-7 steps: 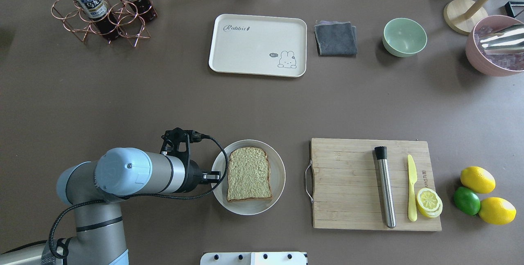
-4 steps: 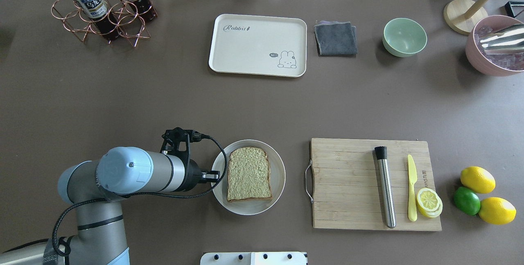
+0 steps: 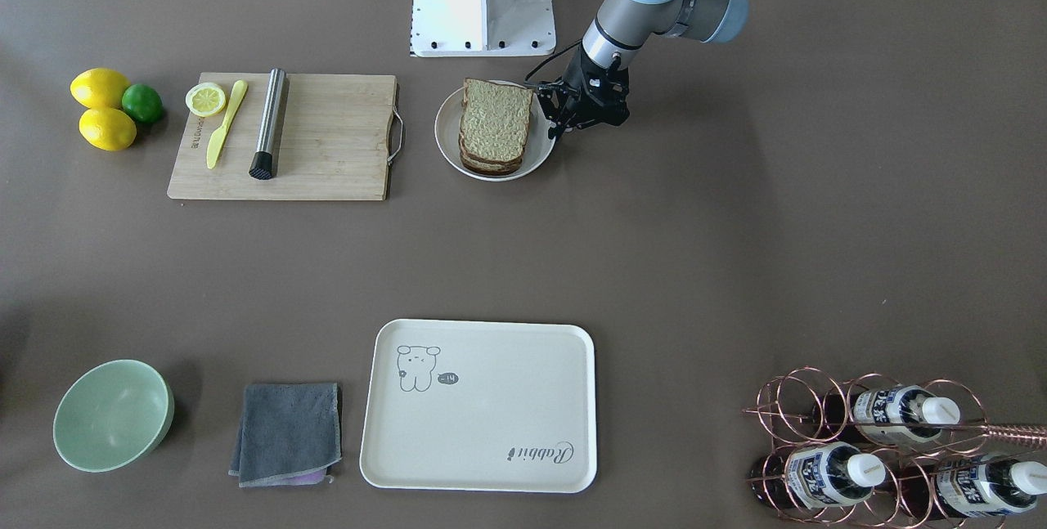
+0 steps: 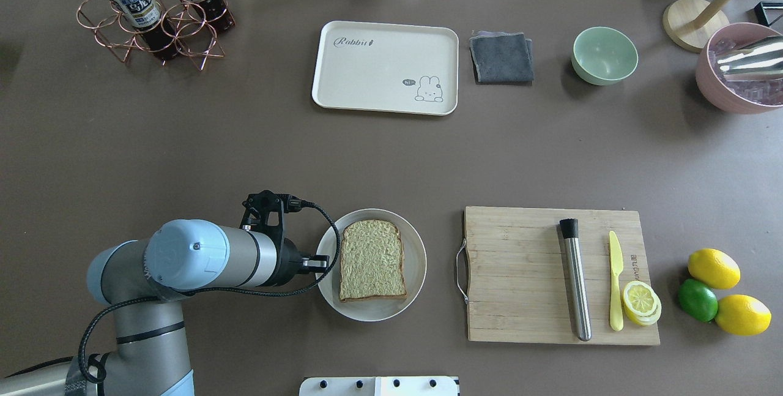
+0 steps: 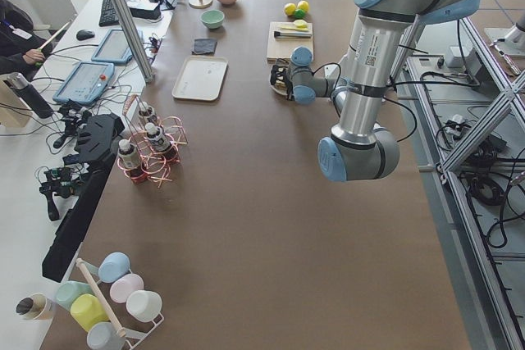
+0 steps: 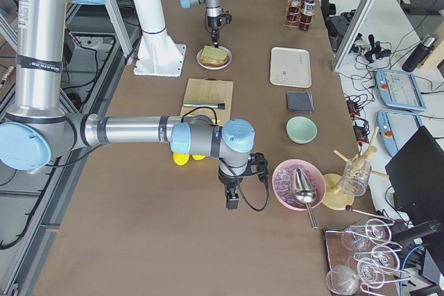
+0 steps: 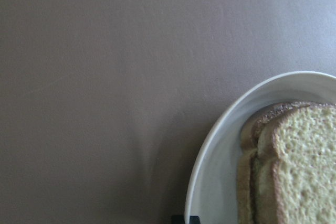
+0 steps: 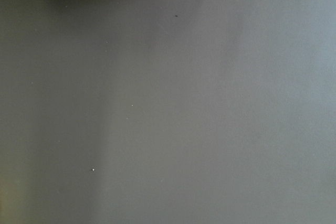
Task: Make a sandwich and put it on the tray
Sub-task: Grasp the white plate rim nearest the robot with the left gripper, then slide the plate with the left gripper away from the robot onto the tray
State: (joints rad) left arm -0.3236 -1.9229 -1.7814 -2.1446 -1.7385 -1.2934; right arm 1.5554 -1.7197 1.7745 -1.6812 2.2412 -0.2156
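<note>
The sandwich [image 4: 372, 260] is a stack of speckled tan bread slices on a round white plate [image 4: 418, 261] near the front of the table. No egg shows. It also shows in the front view [image 3: 493, 124] and the left wrist view [image 7: 294, 171]. My left gripper [image 4: 322, 263] points down at the plate's left rim with its tips close together; I cannot tell if they touch the rim. The cream tray [image 4: 379, 71] lies bare at the far side. My right gripper [image 6: 231, 202] hangs over bare table next to a pink bowl [image 6: 295, 184]; I cannot tell its state.
A wooden cutting board [image 4: 520, 273] right of the plate holds a steel muddler [image 4: 576, 280], a yellow knife and lemon slices. Lemons and a lime [image 4: 697, 300] lie beyond it. A grey cloth [image 4: 501, 57], a green bowl [image 4: 604, 55] and a copper bottle rack [image 4: 156, 13] stand at the far side.
The left arm's body has shifted very slightly to the right. The gripper tip, plate and sandwich have not visibly moved.
</note>
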